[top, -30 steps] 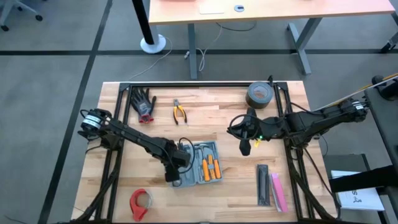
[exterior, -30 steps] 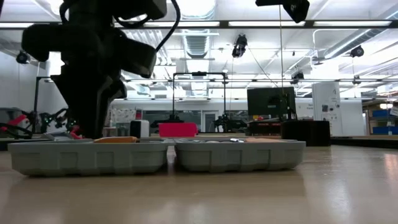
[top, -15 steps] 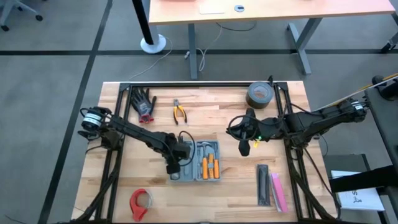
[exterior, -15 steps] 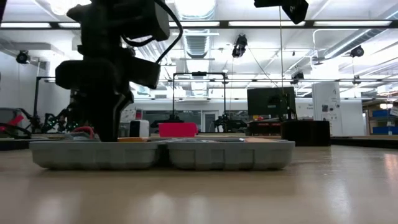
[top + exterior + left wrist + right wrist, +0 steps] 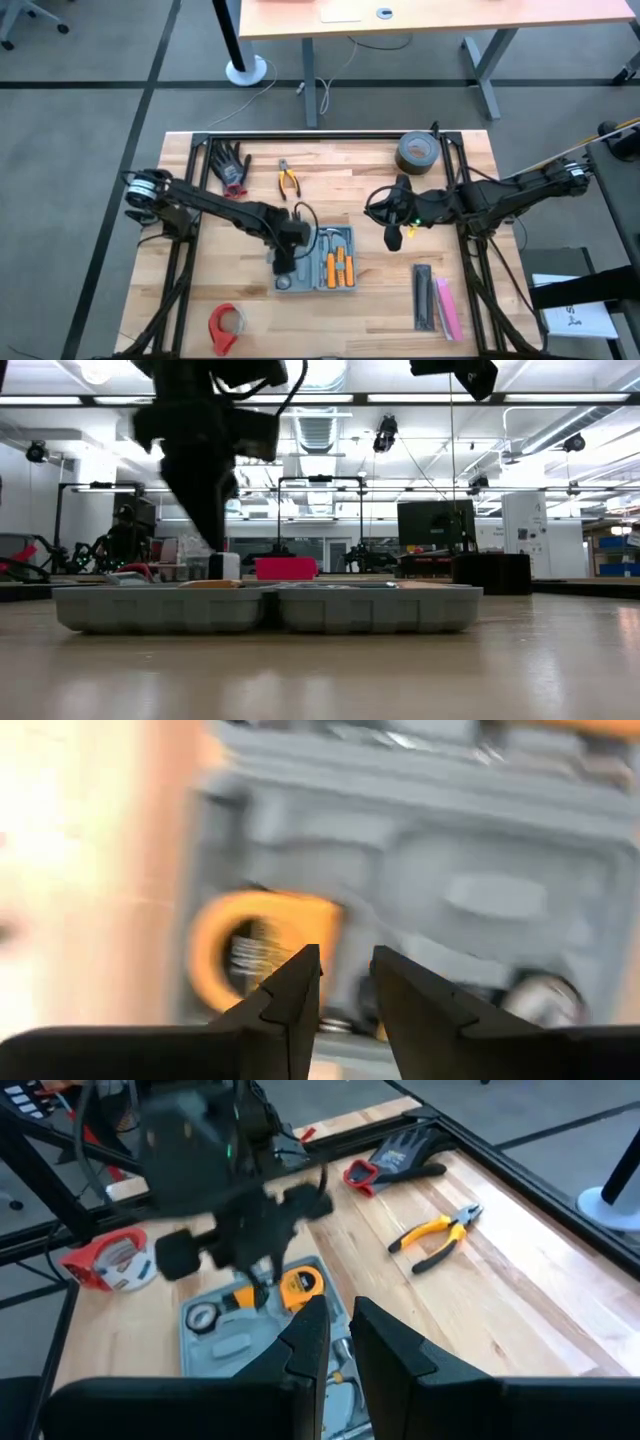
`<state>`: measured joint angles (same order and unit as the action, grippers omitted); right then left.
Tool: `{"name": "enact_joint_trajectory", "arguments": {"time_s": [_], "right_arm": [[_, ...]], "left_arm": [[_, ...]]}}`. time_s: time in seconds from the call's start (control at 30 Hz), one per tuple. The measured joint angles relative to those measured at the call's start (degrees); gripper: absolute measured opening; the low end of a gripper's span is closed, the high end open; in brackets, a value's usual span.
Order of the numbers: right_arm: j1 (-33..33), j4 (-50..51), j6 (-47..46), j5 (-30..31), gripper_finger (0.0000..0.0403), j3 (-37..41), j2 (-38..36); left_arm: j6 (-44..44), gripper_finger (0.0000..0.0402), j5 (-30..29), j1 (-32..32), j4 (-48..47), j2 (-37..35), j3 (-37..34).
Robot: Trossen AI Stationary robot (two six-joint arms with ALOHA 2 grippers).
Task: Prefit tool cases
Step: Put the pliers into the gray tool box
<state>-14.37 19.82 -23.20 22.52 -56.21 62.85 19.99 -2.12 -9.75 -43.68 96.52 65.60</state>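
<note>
Seeing, high: open tool case (image 5: 316,262) mid-table, left gripper (image 5: 283,268) over its left half | low: case flat on table (image 5: 400,670) | L wrist: fingers slightly apart, we see nothing held | R wrist: right gripper (image 5: 339,1325) near-closed, empty

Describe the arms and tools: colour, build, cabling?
Both arms are black with jointed links. The left arm has a silver-ringed base joint and loose black cable looping at its wrist. The right arm shows a small green light by the wrist. Each tool has two dark wedge-shaped fingers.
</note>
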Motion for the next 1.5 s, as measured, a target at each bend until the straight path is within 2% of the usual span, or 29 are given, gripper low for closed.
{"name": "enact_joint_trajectory", "arguments": {"time_s": [0.13, 0.23, 0.43, 0.73, 0.9, 1.0, 1.13, 1.2, 1.33, 1.5], "right_arm": [[0.00, 0.04, -1.81, 0.13, 0.0032, 1.50, 0.00], [-0.01, -0.75, -4.69, 2.56, 0.0032, 3.72, 0.46], [-0.24, -7.13, -10.49, 3.05, 0.0032, 9.42, 3.79], [-0.76, -12.21, -13.36, 4.31, 0.0032, 11.92, 10.88], [-0.76, -13.58, -13.17, 6.12, 0.0032, 11.87, 12.80], [-0.60, -14.07, -8.47, 10.02, 0.0032, 11.86, 13.37], [1.18, -14.84, 0.98, 18.21, 0.0032, 11.82, 14.12], [3.09, -15.36, 4.75, 18.75, 0.0032, 11.81, 14.70], [5.62, -15.04, 6.67, 17.46, 0.0032, 12.04, 15.41], [5.16, -15.22, 8.56, 15.96, 0.0032, 12.25, 16.18]], "left_arm": [[-0.33, 0.0093, -6.45, 3.34, -0.94, -2.21, 1.03], [-0.31, 0.0085, -11.19, 8.05, -0.92, -3.14, 0.91], [3.25, 0.0079, -16.86, 17.69, 0.16, -3.70, 0.59], [7.54, 0.0104, -16.20, 27.88, 2.11, -3.70, 0.57], [7.02, 0.0129, -10.34, 30.84, 2.35, -1.95, 0.46], [6.60, 0.0151, -9.76, 31.10, 2.60, -0.77, 0.42], [8.84, 0.0184, -9.74, 31.29, 3.90, 0.66, 0.42], [11.60, 0.0199, -9.74, 31.40, 4.20, 1.31, 0.41], [17.53, 0.0222, -9.53, 32.49, 4.56, 2.77, 0.39], [21.23, 0.0227, -10.41, 33.56, 5.32, 4.63, 0.37]]}}
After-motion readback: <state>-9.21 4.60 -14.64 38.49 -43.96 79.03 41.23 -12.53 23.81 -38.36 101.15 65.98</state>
